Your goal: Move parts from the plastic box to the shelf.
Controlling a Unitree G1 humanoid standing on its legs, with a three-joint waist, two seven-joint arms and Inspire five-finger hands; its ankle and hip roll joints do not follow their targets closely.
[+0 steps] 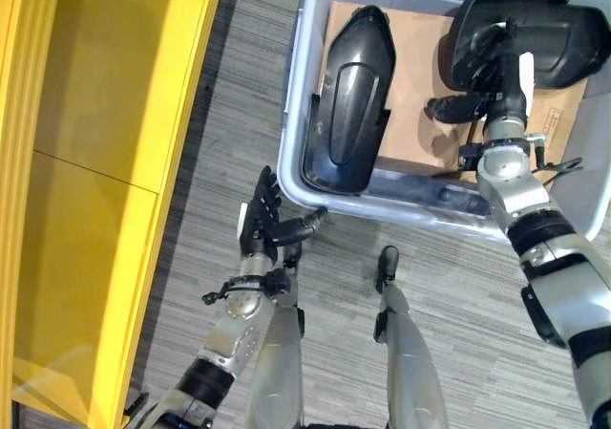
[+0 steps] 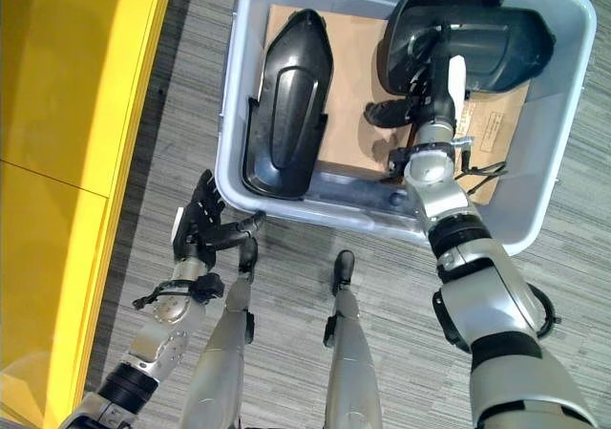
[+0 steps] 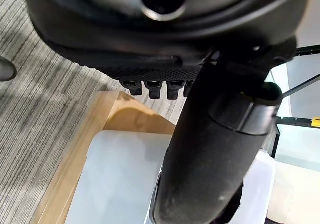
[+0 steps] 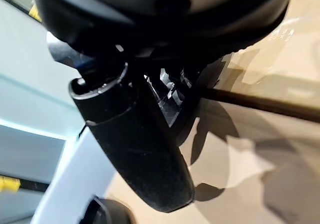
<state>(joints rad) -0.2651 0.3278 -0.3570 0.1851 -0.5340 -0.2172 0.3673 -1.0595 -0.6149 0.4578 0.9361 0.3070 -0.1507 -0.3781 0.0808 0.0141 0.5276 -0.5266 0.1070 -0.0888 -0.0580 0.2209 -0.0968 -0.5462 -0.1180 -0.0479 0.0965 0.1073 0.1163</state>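
Note:
A pale grey plastic box (image 1: 291,114) stands on the floor ahead and to the right. Inside it, a long black moulded part (image 1: 348,95) lies along the left wall. A broader black part (image 1: 544,32) sits at the far right corner. My right hand (image 1: 496,75) is down in the box, its fingers reaching over the left half of the broader part, its thumb sticking out sideways over the cardboard. My left hand (image 1: 260,221) hovers open outside the box, just off its near left corner, holding nothing. The yellow shelf (image 1: 95,161) runs along the left side.
A brown cardboard sheet (image 1: 415,75) lines the bottom of the box under both parts. Grey striped carpet (image 1: 220,114) forms a strip of floor between the shelf and the box.

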